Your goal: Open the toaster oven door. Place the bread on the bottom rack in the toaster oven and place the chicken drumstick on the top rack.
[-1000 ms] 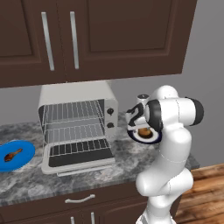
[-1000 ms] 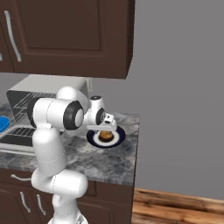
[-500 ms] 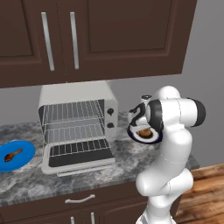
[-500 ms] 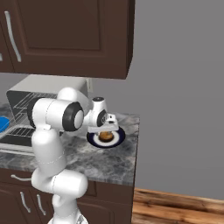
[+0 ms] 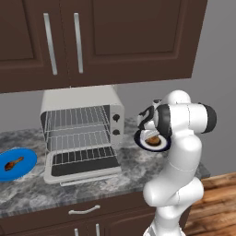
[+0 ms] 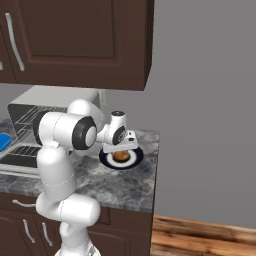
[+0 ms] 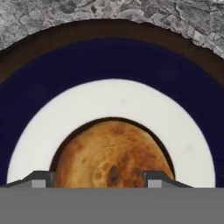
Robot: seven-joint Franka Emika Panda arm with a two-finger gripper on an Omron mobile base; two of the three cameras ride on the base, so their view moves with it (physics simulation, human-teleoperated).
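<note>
White robot arm bent forward, wrist turned down.
Gripper (image 7: 100, 178) points straight down, fingertips (image 7: 40, 178) spread apart.

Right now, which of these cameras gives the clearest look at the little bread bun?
The hand view: the bread sits close up on its dark-rimmed plate, between the fingertips. The right base view shows it small on the plate under the gripper. In the left base view, the arm partly hides it.
</note>
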